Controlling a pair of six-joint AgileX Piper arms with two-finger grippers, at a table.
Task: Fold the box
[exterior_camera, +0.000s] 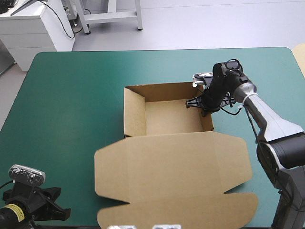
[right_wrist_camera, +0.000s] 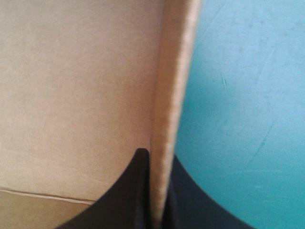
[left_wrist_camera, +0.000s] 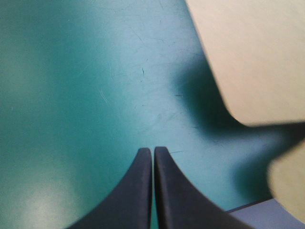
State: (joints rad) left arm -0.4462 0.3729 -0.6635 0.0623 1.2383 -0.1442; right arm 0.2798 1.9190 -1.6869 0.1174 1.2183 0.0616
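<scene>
Nearest to me, at the near left corner of the table, the left gripper (left_wrist_camera: 153,150) hangs just over the teal-green table cover (exterior_camera: 71,95). Its two broad black fingers (left_wrist_camera: 136,195) are pressed together and hold nothing. On the left arm I see a small yellow label (exterior_camera: 14,213), but its writing is too small for me to read.

Just beside this gripper, toward the middle of the table, lies the box (exterior_camera: 171,162), a cut sheet of plain brown board. Its wide lid (exterior_camera: 181,157) sticks out above the cover, with rounded flaps on both sides. The nearest flap is cut off at the bottom of the high view, so I cannot tell where it ends. In the left wrist view one rounded lid corner (left_wrist_camera: 248,52) throws a dark shadow on the cover.

Farther, in the middle of the table, the tray part (exterior_camera: 171,117) stands open, with its left, far and right walls raised.

The right gripper (exterior_camera: 205,107) is at the right wall (right_wrist_camera: 167,95), near the far right corner of the tray. It is clamped on this wall, one finger (right_wrist_camera: 136,191) inside the tray, the other outside over the cover. The fingertips themselves are hidden behind the board edge.
</scene>
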